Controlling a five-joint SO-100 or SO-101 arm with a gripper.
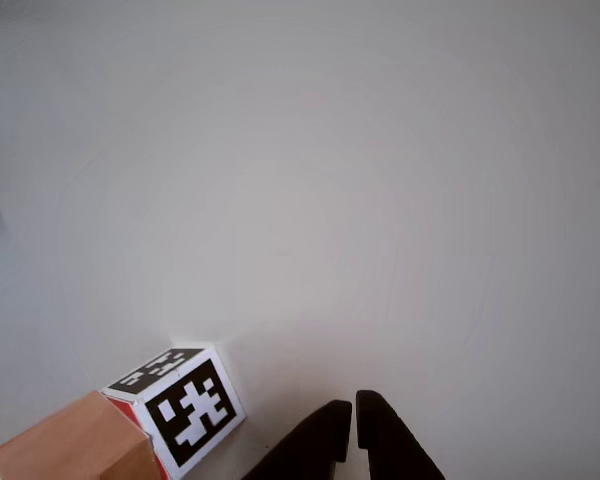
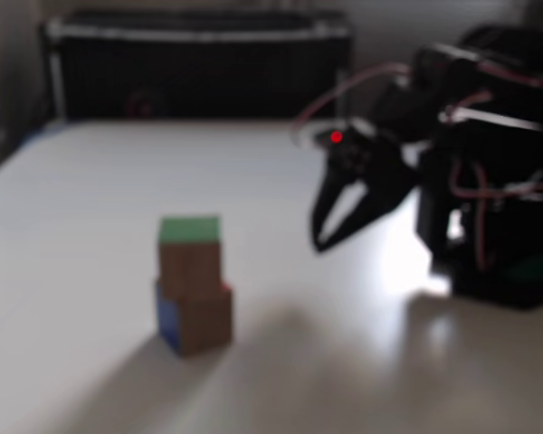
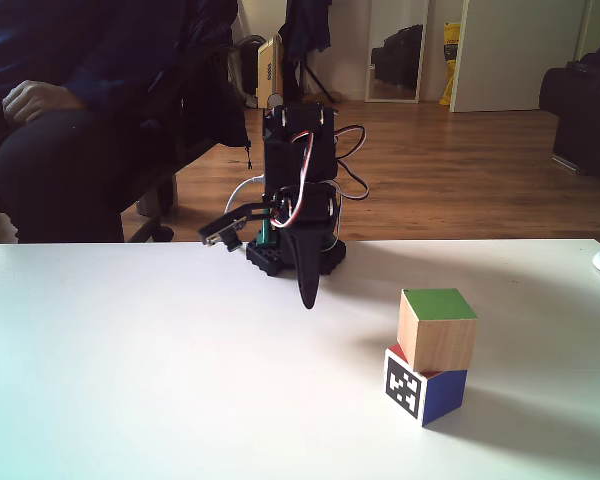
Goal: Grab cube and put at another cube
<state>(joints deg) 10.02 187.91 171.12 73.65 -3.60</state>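
The wooden cube (image 3: 437, 329) sat stacked on the marker cube (image 3: 425, 385), green face up, turned slightly askew relative to the lower one. Both rested on the white table (image 3: 130, 380). In a fixed view the same stack appeared blurred: green top (image 2: 190, 230) over the brown body, with the lower cube (image 2: 195, 318) showing a blue side. In the other view the stack lay at the lower left corner, the wooden cube (image 1: 70, 445) covering part of the marker cube (image 1: 188, 405), whose black-and-white pattern and a sliver of red face were visible.

The gripper (image 3: 308, 298) hung clear of the stack, between the stack and the arm base (image 3: 295, 258), tips pointing down and close to the table surface. It held nothing. In a fixed view the gripper (image 2: 319, 242) showed its two fingers parted by a moderate gap; in the other view the fingertips (image 1: 325, 425) entered from the bottom edge, to the right of the stack, with only a narrow slit between them. Read as slightly open and empty.

Behind the arm base a seated person (image 3: 70, 110) was in frame, one hand (image 3: 35, 100) resting on the lap, on a wooden floor (image 3: 460, 170)
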